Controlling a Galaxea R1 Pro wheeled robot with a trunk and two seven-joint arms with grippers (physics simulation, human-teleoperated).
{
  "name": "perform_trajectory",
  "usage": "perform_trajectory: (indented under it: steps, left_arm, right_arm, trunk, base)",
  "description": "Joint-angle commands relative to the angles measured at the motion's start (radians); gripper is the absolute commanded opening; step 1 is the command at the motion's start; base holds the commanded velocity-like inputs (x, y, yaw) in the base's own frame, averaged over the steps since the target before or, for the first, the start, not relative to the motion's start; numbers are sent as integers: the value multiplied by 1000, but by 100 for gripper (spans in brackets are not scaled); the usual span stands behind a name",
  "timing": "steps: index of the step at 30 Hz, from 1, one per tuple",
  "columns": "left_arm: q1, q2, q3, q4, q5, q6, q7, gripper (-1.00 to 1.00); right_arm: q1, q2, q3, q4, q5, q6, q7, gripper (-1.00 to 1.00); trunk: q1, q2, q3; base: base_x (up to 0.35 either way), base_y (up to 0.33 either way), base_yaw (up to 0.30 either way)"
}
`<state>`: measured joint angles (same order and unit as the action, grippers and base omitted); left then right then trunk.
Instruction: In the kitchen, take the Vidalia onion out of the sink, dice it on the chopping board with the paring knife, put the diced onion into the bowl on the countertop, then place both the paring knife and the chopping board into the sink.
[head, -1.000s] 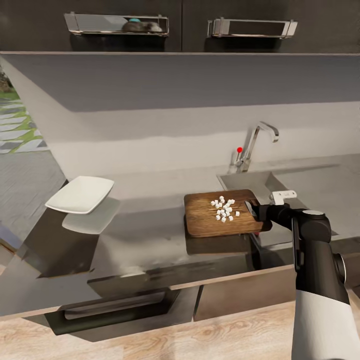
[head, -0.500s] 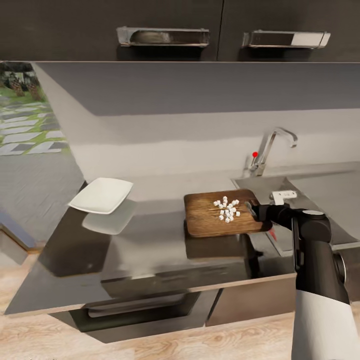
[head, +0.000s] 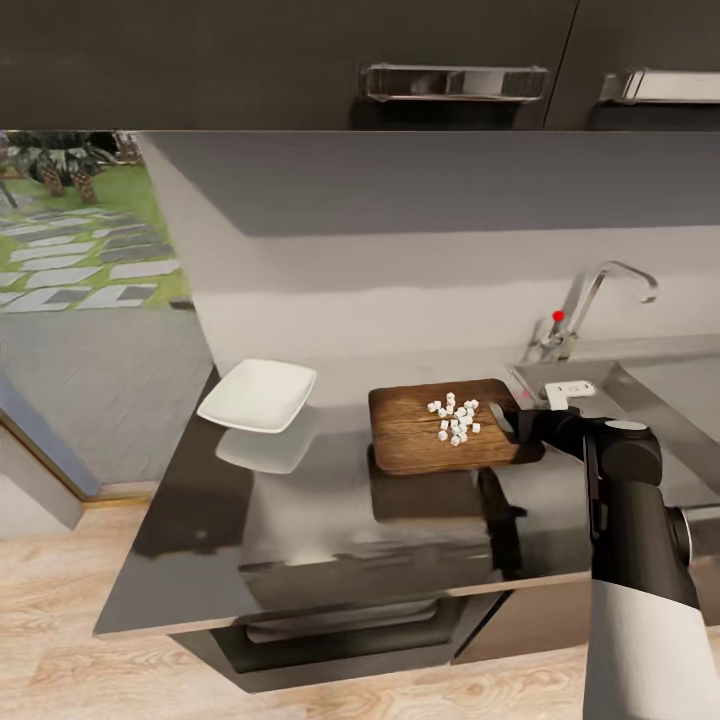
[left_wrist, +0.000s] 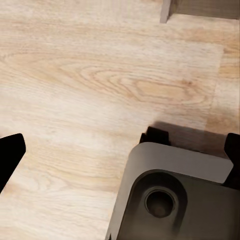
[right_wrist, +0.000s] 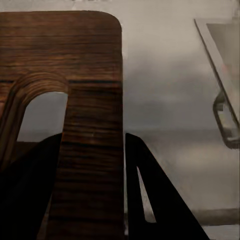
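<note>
Bowl: one white squarish bowl (head: 258, 394) sits on the countertop (head: 330, 520), well to the left of the board, with its reflection in the glossy slab below it.
Chopping board: one dark wood board (head: 445, 426), level and raised above the counter, its shadow on the slab beneath.
Diced onion: one loose cluster of small white cubes (head: 455, 417) around the board's middle, too small to count exactly, roughly twenty.
Right gripper: one (head: 514, 422), fingers clamped on the board's right end by the slot handle; in the wrist view the dark fingers (right_wrist: 155, 200) straddle the wood strip beside the oval hole (right_wrist: 42, 115).
Sink: one basin (head: 640, 390) at the right edge, just beyond the gripper, with one chrome faucet (head: 600, 300) and its red-tipped lever (head: 558, 316).
Left gripper: the wrist view faces wood floor (left_wrist: 100, 85); fingers (left_wrist: 10, 155) stand apart.
Change: the view has swung left, so bowl, faucet and cabinet handles (head: 455, 82) sit further right in frame; board and gripper keep their place.
</note>
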<state>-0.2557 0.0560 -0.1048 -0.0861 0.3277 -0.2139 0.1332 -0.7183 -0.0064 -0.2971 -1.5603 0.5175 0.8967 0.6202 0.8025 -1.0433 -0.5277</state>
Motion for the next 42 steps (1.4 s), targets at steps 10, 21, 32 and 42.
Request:
perform_trajectory:
  steps: [10,21,32,42]
  left_arm:
    - [0,1,-9,0,7,-2,3,100]
    - [0,0,-9,0,7,-2,3,100]
    - [0,0,-9,-1,7,-2,3,100]
    - [0,-1,-9,-1,7,-2,3,100]
  right_arm:
    - [-1,-1,-1,-1,6,3,10,-100]
    - [-1,-2,-2,-1,5,3,12,-100]
    - [-1,-4,-4,-3,10,17,7,-100]
    - [-9,-7,90,-6,12,73,-121,-100]
  trunk:
    - [0,-1,-1]
    - [0,-1,-1]
    - [0,-1,-1]
    - [0,-1,-1]
  base:
    - [146,296,0]
    - [54,295,0]
    - [0,28,0]
    - [0,0,0]
